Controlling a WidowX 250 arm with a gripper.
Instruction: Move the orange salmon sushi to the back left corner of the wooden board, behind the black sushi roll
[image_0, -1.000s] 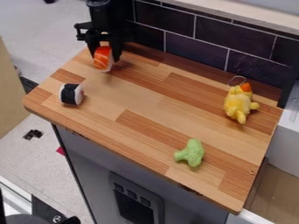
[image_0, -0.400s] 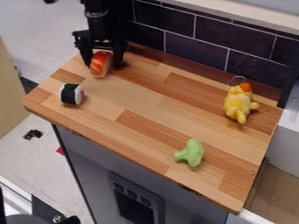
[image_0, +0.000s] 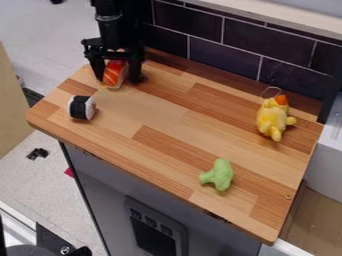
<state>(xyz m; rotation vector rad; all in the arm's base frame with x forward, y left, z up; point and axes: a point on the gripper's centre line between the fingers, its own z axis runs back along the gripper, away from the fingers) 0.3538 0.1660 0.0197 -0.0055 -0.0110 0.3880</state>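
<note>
At the upper-left corner of the bench (image_0: 167, 117), end effector (image_0: 117, 80) spread around salmon nigiri toy (image_0: 114, 74), which sits on the wood. Black-banded sushi roll (image_0: 81, 107) nearby; green broccoli toy (image_0: 219, 175) toward front edge; yellow plush bird (image_0: 272, 118) right.

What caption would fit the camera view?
A black gripper straddles orange toy sushi on a wooden counter, with a black-and-white roll, green toy and yellow plush.

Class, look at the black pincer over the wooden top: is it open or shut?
Open: the pincer has its fingers wide apart, one on either side of the orange toy sushi.
</note>
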